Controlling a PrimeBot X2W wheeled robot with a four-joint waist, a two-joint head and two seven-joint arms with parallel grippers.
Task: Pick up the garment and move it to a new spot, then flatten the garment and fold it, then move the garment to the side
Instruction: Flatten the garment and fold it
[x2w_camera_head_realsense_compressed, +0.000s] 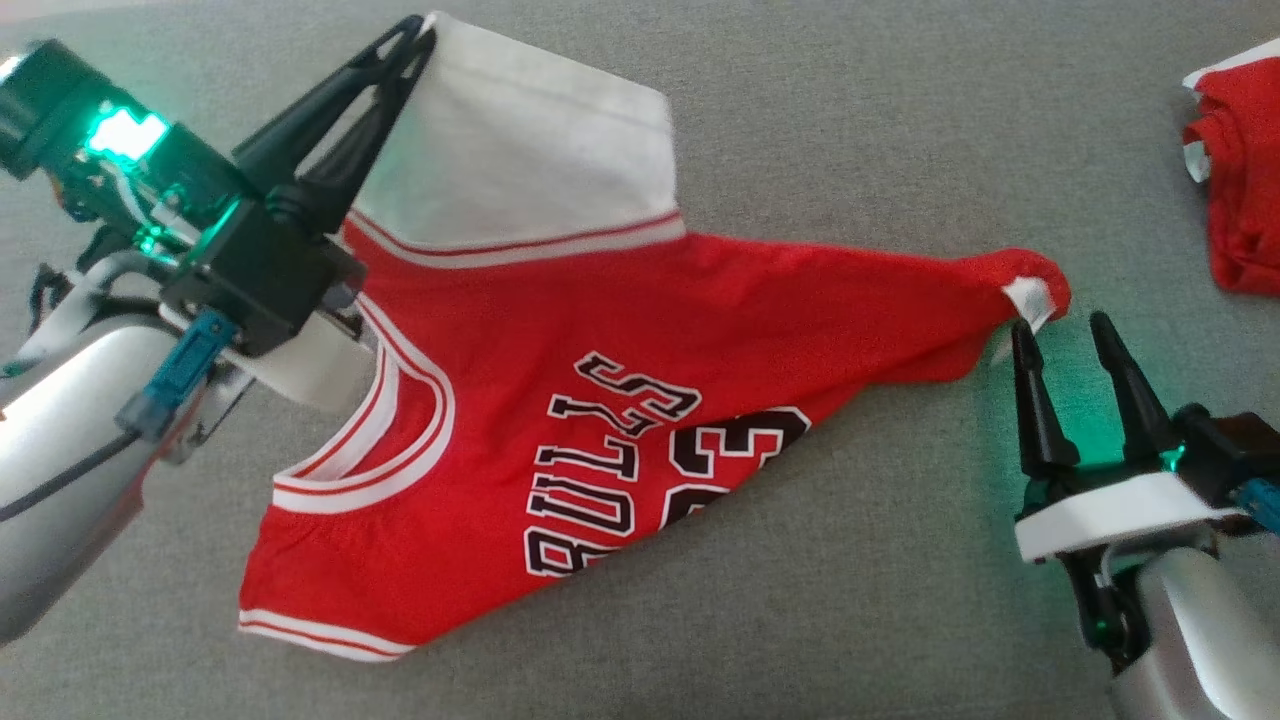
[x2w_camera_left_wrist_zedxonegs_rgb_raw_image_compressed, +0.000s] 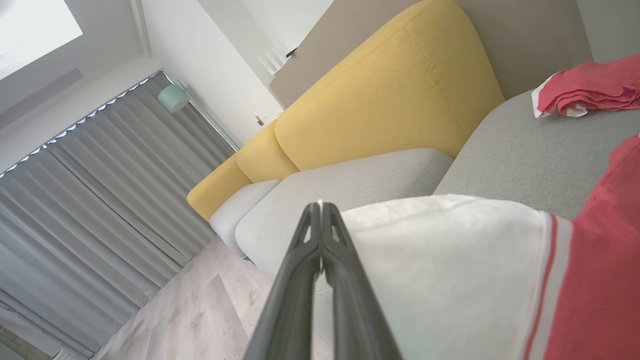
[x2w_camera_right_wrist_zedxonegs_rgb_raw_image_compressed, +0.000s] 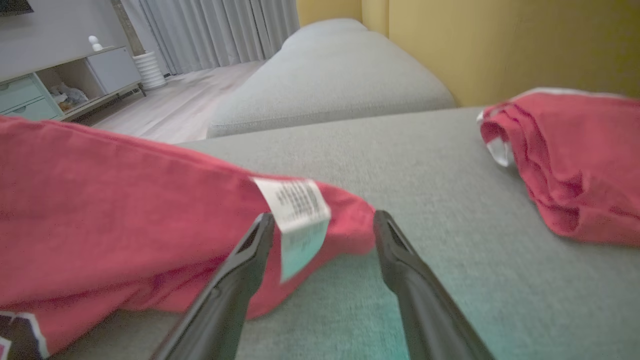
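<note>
A red basketball jersey (x2w_camera_head_realsense_compressed: 600, 330) with a white sleeve panel, white trim and black lettering lies spread across the grey sofa seat (x2w_camera_head_realsense_compressed: 850, 120). My left gripper (x2w_camera_head_realsense_compressed: 420, 30) is shut on the corner of the white panel (x2w_camera_left_wrist_zedxonegs_rgb_raw_image_compressed: 440, 260) and holds it lifted off the cushion. My right gripper (x2w_camera_head_realsense_compressed: 1062, 328) stands open at the jersey's right tip, where a white care label (x2w_camera_right_wrist_zedxonegs_rgb_raw_image_compressed: 297, 220) hangs between the fingers (x2w_camera_right_wrist_zedxonegs_rgb_raw_image_compressed: 250, 250). The red cloth (x2w_camera_right_wrist_zedxonegs_rgb_raw_image_compressed: 125, 210) lies just ahead of those fingers, not pinched.
A second red garment (x2w_camera_head_realsense_compressed: 1240, 170) lies bunched at the seat's far right. Yellow back cushions (x2w_camera_left_wrist_zedxonegs_rgb_raw_image_compressed: 390, 95) rise behind the seat. Beyond the sofa are a wooden floor (x2w_camera_left_wrist_zedxonegs_rgb_raw_image_compressed: 200, 310), grey curtains (x2w_camera_left_wrist_zedxonegs_rgb_raw_image_compressed: 75, 210) and a low cabinet (x2w_camera_right_wrist_zedxonegs_rgb_raw_image_compressed: 60, 85).
</note>
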